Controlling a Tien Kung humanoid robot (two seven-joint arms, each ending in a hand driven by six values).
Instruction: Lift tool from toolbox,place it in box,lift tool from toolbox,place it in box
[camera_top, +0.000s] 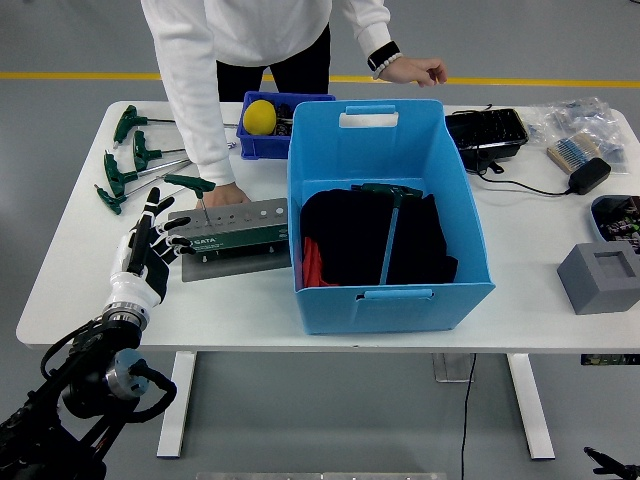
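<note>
The white table (520, 260) carried the big blue box (388, 210), and a green T-handle wrench (388, 228) lay inside on black cloth (350, 235). The green tool holder (228, 230) sat just left, a person's hand (225, 195) pressing on it. My left hand (150, 248) hovered beside it, fingers spread, holding nothing

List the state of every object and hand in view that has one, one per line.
Left robot hand: open, empty, at the tool holder's left end.
T-handle wrench: lying in the blue box on black cloth.
Tool holder: one wrench standing in it, person's hand pressing on it.
Person's other hand: raised, empty.
Green wrenches: lying loose on the table.
</note>
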